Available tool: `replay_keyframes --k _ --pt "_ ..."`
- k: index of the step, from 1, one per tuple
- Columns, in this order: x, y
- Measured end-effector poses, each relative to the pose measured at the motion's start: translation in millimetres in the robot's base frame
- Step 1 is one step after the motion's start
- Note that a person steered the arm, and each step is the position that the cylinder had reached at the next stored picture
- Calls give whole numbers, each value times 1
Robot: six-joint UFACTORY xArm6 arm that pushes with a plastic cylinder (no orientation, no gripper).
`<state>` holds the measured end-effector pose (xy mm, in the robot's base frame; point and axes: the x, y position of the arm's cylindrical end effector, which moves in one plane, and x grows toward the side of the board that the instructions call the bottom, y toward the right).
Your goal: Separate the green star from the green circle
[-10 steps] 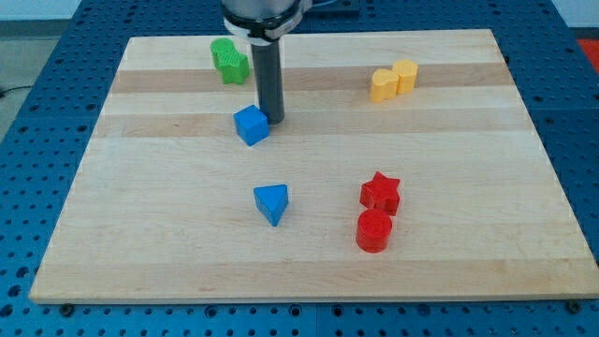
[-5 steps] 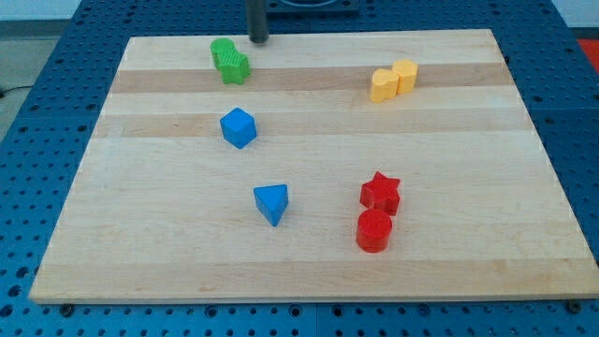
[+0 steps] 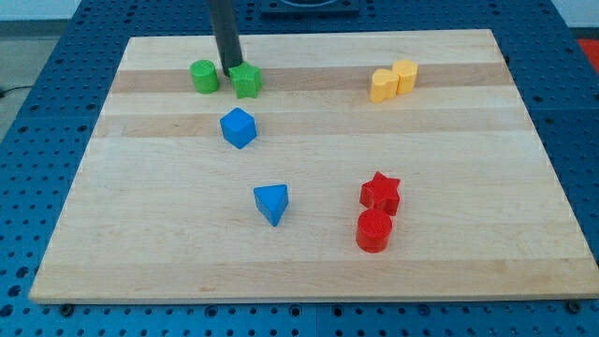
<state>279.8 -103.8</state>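
Where the dark rod comes down from the view's top edge, my tip (image 3: 228, 67) stands on the wooden counter (image 3: 309, 253) between the two green blocks, with the green circle (image 3: 204, 77) just beside it at nine o'clock and the green star (image 3: 247, 81) touching it at about four o'clock. A clear strip of wood shows between circle and star, so they are apart, both lying near the counter's top edge, left of centre. There is no pincer on this arm, only the rod, so nothing is grasped. At six o'clock from the star, near it, sits a blue cube (image 3: 239, 127), and further down the same way lies a blue triangle (image 3: 271, 203). Two yellow blocks (image 3: 393, 80) touch each other well off at three o'clock from the star. Toward the lower right, a red star (image 3: 380, 193) sits just above a red cylinder (image 3: 373, 230), the two touching or nearly so.
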Motion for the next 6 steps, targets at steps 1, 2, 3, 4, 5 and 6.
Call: replay_keyframes --k 1,2,3,4,5,6 --pt "8 36" --pt "-16 -29" --pt "14 -45" --pt "32 -8" --pt "32 68" --pt "22 102"
